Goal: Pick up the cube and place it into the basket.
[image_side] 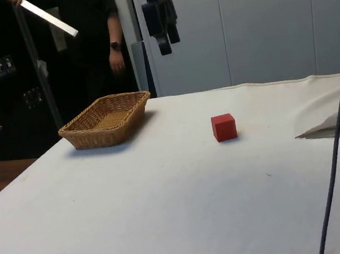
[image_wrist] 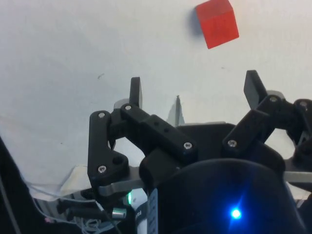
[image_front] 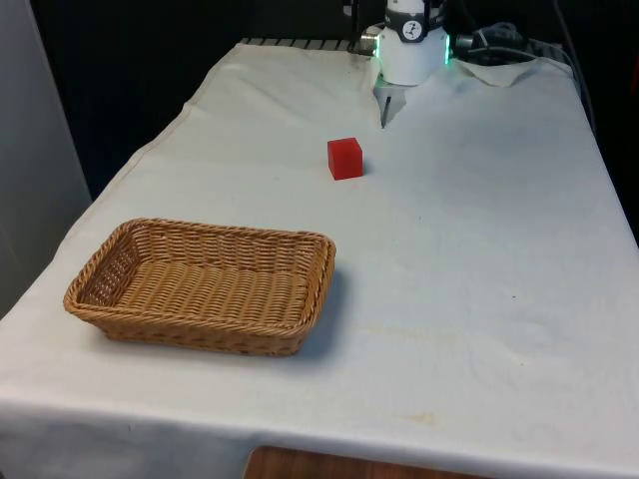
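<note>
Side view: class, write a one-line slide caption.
Open tool hangs high above the table; red cube sits apart from the wicker basket.

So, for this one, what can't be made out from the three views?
- Person, side view: head and upper body cut off by the top edge; the far hand is cropped too.
- Wicker basket, side view: its floor near the close wall is hidden by that wall.
- Red cube: the faces turned away and the underside.
- Claw, side view: its upper part runs off the top edge.

In the side view the pincer [image_side: 166,35] and a person [image_side: 91,24] are cut off by the upper edge.
</note>
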